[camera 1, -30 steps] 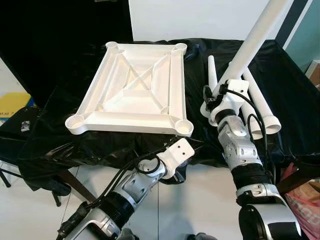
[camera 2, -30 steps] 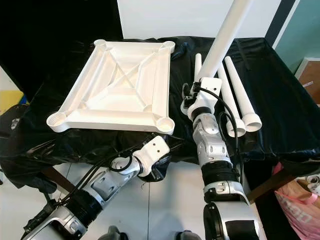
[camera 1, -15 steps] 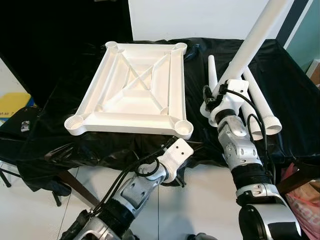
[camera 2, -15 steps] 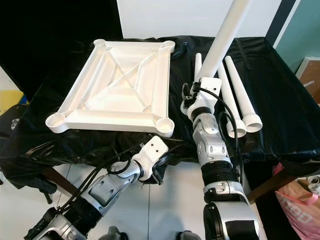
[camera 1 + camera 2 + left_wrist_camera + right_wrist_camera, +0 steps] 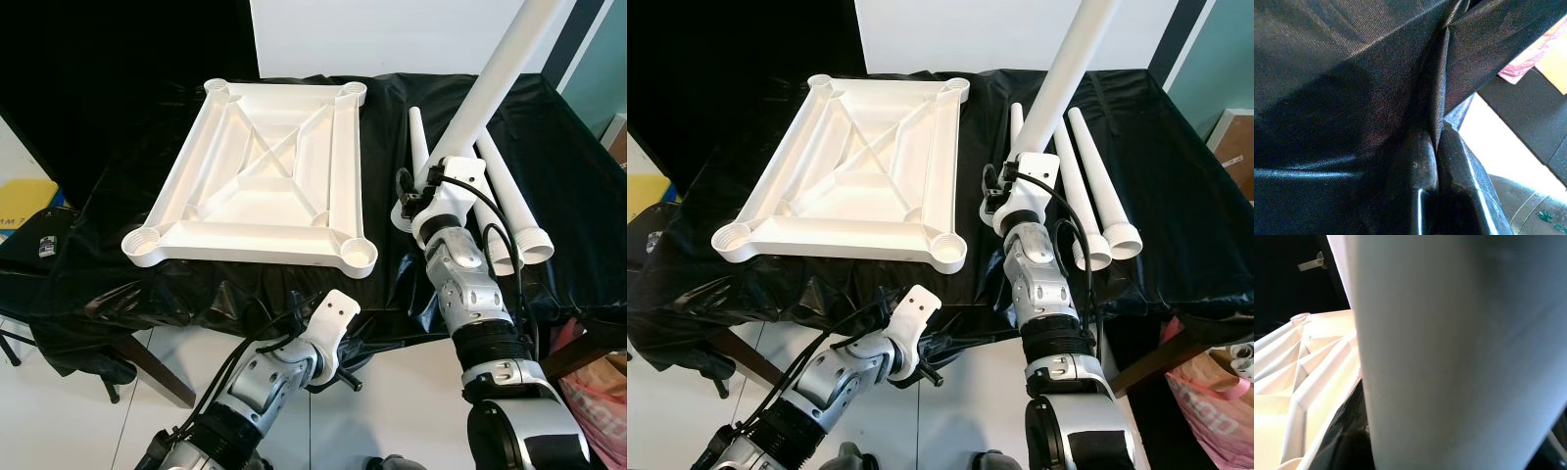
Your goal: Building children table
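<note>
The white tabletop (image 5: 265,176) lies upside down on the black cloth (image 5: 225,294) that covers the work table, with a round socket (image 5: 359,253) at each corner. My right gripper (image 5: 438,178) stands to its right, shut on a long white leg (image 5: 490,83) that rises tilted up and to the right. In the right wrist view that leg (image 5: 1449,357) looms close, beside the tabletop ribs (image 5: 1308,382). My left gripper (image 5: 1436,161) hangs below the table's front edge, under the near right socket, fingers together with a fold of the hanging cloth (image 5: 1442,83) between them.
Two more white legs (image 5: 509,201) lie on the cloth right of my right arm. A pink bag (image 5: 598,401) stands on the floor at the lower right, a yellow and blue thing (image 5: 24,211) at the left. A dark wooden leg (image 5: 157,367) slants under the table.
My left arm has dropped from the table's front edge near the right socket to below it, against the hanging cloth. The right arm and its leg have stayed put.
</note>
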Motion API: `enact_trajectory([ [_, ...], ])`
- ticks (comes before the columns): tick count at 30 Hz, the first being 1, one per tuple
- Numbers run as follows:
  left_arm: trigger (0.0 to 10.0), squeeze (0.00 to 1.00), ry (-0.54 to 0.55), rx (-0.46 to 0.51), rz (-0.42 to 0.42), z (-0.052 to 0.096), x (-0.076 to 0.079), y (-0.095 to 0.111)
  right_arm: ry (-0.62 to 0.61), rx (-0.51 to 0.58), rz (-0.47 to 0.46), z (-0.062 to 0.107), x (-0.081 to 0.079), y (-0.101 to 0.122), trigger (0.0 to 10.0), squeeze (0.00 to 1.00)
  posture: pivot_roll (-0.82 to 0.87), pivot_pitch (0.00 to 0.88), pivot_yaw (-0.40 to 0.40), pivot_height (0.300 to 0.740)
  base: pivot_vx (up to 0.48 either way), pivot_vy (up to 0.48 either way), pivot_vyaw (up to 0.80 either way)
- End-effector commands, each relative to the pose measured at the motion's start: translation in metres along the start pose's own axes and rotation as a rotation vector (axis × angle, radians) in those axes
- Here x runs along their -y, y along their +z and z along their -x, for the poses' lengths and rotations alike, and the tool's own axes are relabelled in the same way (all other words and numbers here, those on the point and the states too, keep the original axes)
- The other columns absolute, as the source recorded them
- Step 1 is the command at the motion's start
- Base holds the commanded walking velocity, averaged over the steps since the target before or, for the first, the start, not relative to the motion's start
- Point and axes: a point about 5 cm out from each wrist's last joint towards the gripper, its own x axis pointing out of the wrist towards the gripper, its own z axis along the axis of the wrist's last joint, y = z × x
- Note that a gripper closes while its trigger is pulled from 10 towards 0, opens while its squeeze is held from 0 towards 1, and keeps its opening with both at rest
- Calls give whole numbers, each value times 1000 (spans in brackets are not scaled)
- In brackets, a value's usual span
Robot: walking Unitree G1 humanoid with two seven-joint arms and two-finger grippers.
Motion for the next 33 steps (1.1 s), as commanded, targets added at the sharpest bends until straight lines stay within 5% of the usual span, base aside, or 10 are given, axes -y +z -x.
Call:
enact_trajectory([
  [1, 10000, 0, -146, -59, 41, -2, 10, -14, 12, 28, 12, -3, -2, 5, 10000, 0, -19, 86, -8, 740, 0, 0, 0],
  [2, 10000, 1000, -135, -54, 49, -2, 9, -13, 14, 28, 12, -3, -3, 5, 10000, 0, -19, 86, -8, 740, 0, 0, 0],
  [8, 10000, 1000, -111, -44, 32, 0, 7, -9, 20, 27, 13, -3, -4, 5, 10000, 0, -17, 90, -9, 740, 0, 0, 0],
  [9, 10000, 0, -110, -32, 14, 1, 6, -6, 23, 26, 13, -3, -4, 4, 10000, 0, -16, 90, -8, 740, 0, 0, 0],
  [15, 10000, 0, -120, 26, -30, 5, 5, 5, 33, 22, 15, -2, -5, 3, 10000, 0, -16, 90, -8, 740, 0, 0, 0],
  [18, 10000, 0, -138, 161, -90, 14, 5, 32, 96, 31, 54, 0, -13, 3, 10000, 0, -16, 91, -7, 740, 0, 0, 0],
  [21, 10000, 0, -191, 297, -65, 25, 5, 53, 159, 47, 81, 2, -21, 3, 10000, 0, -13, 87, -11, 740, 0, 0, 0],
  [29, 10000, 0, -240, 406, -52, 39, 3, 66, 212, 56, 81, 4, -30, 3, 10000, 0, -11, 80, -14, 740, 0, 0, 0],
  [33, 10000, 0, -130, 436, -26, 38, -17, 72, 258, 37, 69, 5, -36, 0, 10000, 0, -8, 73, -17, 740, 0, 0, 0],
])
